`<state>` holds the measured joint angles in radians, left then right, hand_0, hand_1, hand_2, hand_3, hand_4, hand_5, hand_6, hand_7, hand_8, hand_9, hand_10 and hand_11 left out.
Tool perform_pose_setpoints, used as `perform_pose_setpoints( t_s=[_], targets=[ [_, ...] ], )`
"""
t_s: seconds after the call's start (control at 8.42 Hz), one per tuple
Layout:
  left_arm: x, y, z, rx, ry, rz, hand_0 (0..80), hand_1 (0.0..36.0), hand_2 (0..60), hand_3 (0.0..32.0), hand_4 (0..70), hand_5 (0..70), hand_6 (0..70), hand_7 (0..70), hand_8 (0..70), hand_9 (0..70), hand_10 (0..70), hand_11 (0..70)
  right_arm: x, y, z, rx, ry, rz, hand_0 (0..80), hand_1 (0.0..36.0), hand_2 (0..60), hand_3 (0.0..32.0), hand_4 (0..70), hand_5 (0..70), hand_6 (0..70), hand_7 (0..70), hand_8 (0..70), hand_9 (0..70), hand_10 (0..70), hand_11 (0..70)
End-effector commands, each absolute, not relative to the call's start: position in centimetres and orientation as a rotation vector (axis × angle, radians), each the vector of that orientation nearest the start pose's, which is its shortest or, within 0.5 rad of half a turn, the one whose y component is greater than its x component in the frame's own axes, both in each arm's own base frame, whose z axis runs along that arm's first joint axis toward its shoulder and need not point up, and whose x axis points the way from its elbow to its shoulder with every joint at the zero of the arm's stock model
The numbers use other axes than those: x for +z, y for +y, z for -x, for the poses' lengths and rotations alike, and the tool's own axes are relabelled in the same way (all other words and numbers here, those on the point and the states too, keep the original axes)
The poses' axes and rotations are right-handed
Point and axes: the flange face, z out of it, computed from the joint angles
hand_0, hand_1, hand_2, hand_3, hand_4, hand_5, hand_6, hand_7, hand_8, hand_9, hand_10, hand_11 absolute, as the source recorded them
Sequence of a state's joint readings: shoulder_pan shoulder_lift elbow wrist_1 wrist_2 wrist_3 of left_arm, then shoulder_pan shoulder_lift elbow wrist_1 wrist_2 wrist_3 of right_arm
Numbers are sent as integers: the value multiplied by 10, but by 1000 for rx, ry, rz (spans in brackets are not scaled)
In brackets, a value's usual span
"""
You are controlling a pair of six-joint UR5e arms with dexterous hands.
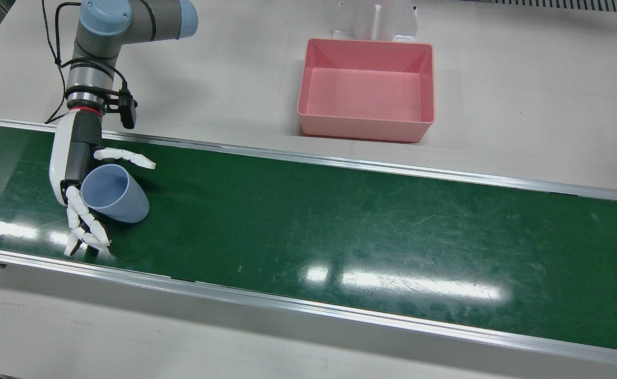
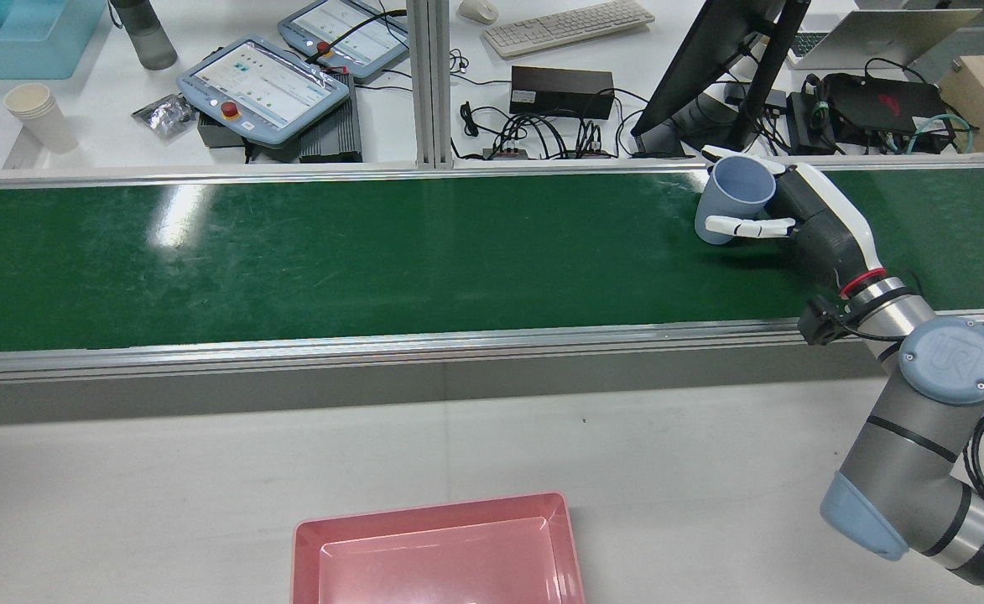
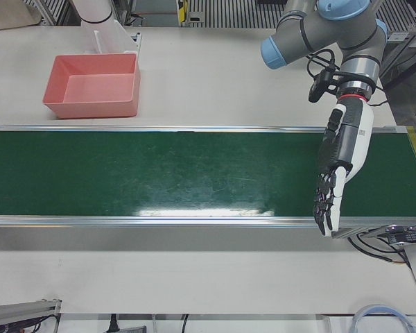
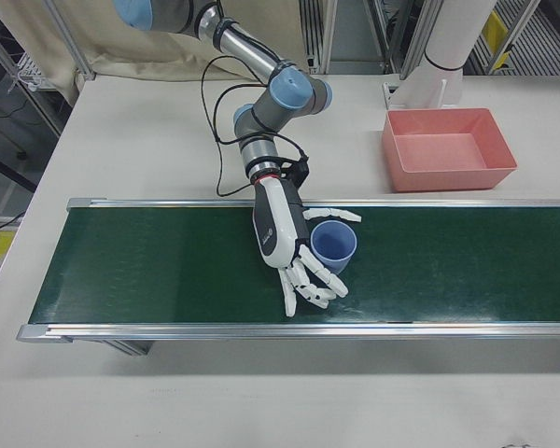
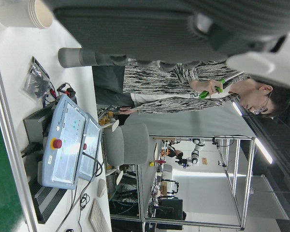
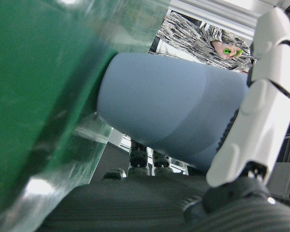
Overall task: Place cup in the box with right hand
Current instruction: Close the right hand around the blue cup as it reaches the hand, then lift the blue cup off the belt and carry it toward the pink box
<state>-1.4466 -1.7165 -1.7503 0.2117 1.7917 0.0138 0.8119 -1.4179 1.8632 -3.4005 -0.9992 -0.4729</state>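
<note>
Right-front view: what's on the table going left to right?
right hand → cup → pink box

A robotics lab: behind the green conveyor belt [image 2: 374, 252] lie teach pendants [image 2: 261, 84], a keyboard [image 2: 567, 25], a monitor [image 2: 718, 67] and tangled cables [image 2: 533, 134].
</note>
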Motion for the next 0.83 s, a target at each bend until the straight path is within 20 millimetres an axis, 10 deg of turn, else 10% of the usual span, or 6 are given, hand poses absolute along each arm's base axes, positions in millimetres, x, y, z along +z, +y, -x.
perform_pose_setpoints(
  t_s=[0.0,0.12,0.24,0.71],
  targets=[
    [546,-551,44,-1904,2142,332,0,0,0,0,0,0,0,0,0,0,0,0,498,-502,206,-2288,2607,347,474,176,287,0,230,63,206,700,255,475,91,141],
    [546,-551,44,-1904,2142,332,0,0,0,0,0,0,0,0,0,0,0,0,494,-502,199,-2276,2603,354,455,220,600,0,683,84,354,700,493,700,274,395],
    [546,-551,44,-1904,2142,332,0,0,0,0,0,0,0,0,0,0,0,0,489,-505,188,-2257,2593,369,414,238,600,0,700,97,395,700,614,700,367,511],
    [546,-551,44,-1903,2144,332,0,0,0,0,0,0,0,0,0,0,0,0,405,-449,123,-2007,2671,333,446,188,600,0,700,91,387,700,593,700,337,474]
  ],
)
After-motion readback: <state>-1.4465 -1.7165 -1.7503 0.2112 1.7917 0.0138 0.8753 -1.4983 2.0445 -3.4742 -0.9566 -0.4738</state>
